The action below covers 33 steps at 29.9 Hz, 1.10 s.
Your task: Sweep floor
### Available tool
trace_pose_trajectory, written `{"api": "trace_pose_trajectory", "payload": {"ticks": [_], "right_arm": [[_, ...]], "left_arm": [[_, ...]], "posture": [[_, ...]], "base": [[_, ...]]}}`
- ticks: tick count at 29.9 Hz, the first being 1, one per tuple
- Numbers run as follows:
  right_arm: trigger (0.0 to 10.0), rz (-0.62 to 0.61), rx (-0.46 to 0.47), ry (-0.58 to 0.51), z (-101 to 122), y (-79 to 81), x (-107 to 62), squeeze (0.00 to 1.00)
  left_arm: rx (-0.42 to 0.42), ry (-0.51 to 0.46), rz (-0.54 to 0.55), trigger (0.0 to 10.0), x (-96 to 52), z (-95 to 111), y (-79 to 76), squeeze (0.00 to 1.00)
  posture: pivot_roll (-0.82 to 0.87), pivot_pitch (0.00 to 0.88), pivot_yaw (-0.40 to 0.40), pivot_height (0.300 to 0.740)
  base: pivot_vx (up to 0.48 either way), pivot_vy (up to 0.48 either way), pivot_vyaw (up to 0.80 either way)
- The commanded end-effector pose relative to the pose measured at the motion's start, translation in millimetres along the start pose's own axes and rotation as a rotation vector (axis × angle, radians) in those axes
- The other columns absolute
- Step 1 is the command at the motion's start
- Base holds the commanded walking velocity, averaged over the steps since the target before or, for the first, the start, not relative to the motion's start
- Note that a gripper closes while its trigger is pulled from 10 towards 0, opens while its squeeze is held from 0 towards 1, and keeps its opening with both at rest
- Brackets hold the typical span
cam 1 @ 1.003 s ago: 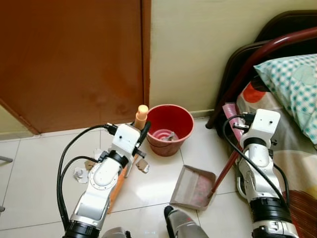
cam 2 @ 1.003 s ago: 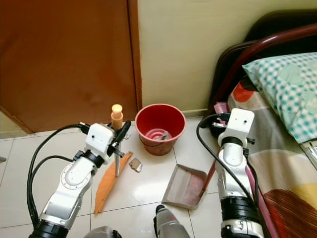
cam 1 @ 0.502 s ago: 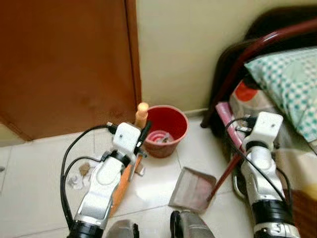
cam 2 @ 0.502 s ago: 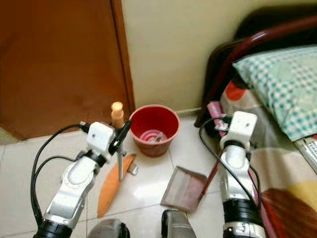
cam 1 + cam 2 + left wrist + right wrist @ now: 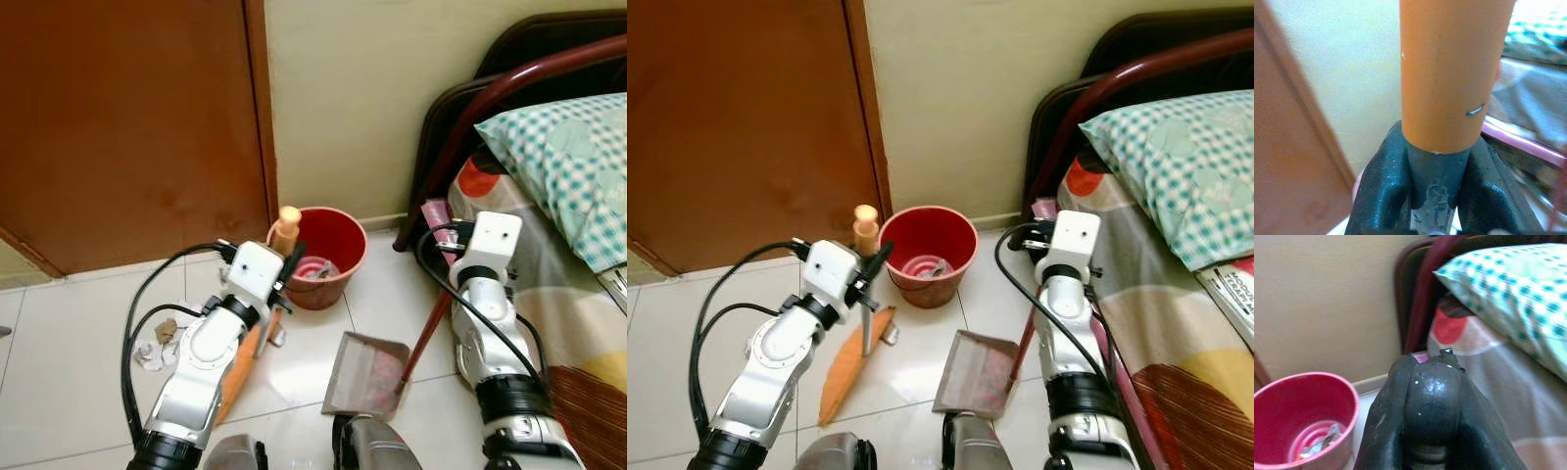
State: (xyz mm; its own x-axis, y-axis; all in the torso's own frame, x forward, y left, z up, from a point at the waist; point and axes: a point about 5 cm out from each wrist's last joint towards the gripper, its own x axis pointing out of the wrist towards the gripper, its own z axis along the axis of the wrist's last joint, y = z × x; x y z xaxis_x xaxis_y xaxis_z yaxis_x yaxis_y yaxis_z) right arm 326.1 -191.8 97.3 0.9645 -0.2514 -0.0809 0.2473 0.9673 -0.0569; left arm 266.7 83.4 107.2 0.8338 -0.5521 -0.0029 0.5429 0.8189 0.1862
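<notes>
Left gripper clamps the orange broom handle beside the red bucket; right gripper grips the dustpan's black handle end, dustpan resting on the tiled floor.

White tiled floor, glossy, with thin grey grout lines. Resting on it: 1 red bucket close to the wall by the door frame, scraps inside; 1 orange broom head lying flat on the tiles in front of the bucket; 1 grey dustpan flat on the tiles between broom head and bed. Also 3 or so crumpled paper bits scattered beside the broom head. Bed along the right, carrying 1 checked pillow.
</notes>
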Motion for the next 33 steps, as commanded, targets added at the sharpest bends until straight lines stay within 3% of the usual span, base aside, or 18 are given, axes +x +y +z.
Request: {"api": "trace_pose_trajectory", "payload": {"ticks": [1, 8, 12, 18, 21, 24, 25, 30, 32, 33], "right_arm": [[10.0, 0.024, -0.009, -0.009, 1, 8.3, 0.8, 0.0], [10.0, 0.064, -0.051, 0.047, -10, 21.8, -1.0, 0.0], [10.0, 0.078, -0.091, 0.087, -19, 25.7, -2.8, 0.0], [10.0, 0.096, -0.114, 0.101, -23, 31.1, -1.1, 0.0], [10.0, 0.094, -0.105, 0.104, -23, 31.0, 0.3, 0.0], [10.0, 0.093, -0.092, 0.098, -21, 29.3, 0.8, 0.0], [10.0, 0.093, -0.087, 0.094, -21, 27.4, 0.8, 0.0], [10.0, 0.1, -0.078, 0.094, -23, 19.9, -0.8, 0.0], [10.0, 0.105, -0.067, 0.09, -24, 12.1, -1.9, 0.0], [10.0, 0.105, -0.066, 0.089, -24, 11.6, -2.0, 0.0]], "left_arm": [[-0.077, -0.001, -0.102, 10.0, 4.2, 6, -17.6, 0.0], [-0.165, -0.042, -0.231, 10.0, 10.5, 30, -38.5, 0.0], [-0.193, -0.073, -0.239, 10.0, 13.2, 41, -39.4, 0.0], [-0.3, -0.146, -0.194, 10.0, 19.8, 67, -31.3, 0.0], [-0.38, -0.225, 0.009, 10.0, 26.2, 77, -1.3, 0.0], [-0.34, -0.224, 0.122, 10.0, 23.6, 72, 19.2, 0.0], [-0.319, -0.205, 0.185, 10.0, 19.4, 65, 32.7, 0.0], [-0.216, -0.166, 0.278, 10.0, 4.0, 54, 56.2, 0.0], [-0.176, -0.131, 0.323, 10.0, -11.5, 46, 66.6, 0.0], [-0.179, -0.129, 0.326, 10.0, -12.5, 45, 67.0, 0.0]], "posture": [[0.0, 0.177, -0.013, 0.74], [0.01, 0.178, -0.01, 0.74], [0.02, 0.179, -0.009, 0.74], [0.02, 0.177, -0.01, 0.74], [0.02, 0.173, -0.012, 0.74], [0.01, 0.172, -0.012, 0.74], [0.01, 0.172, -0.015, 0.74], [0.01, 0.167, -0.019, 0.74], [0.02, 0.165, -0.019, 0.74], [0.02, 0.164, -0.02, 0.74]], "base": [[0.0, 0.0, 0.0], [0.0, 0.0, 0.0], [0.0, 0.0, 0.0], [0.0, 0.0, 0.0], [0.0, 0.0, 0.0], [0.0, 0.0, 0.0], [0.0, 0.0, 0.0], [0.0, 0.0, 0.0], [0.0, 0.0, 0.0], [0.0, 0.0, 0.0]]}}
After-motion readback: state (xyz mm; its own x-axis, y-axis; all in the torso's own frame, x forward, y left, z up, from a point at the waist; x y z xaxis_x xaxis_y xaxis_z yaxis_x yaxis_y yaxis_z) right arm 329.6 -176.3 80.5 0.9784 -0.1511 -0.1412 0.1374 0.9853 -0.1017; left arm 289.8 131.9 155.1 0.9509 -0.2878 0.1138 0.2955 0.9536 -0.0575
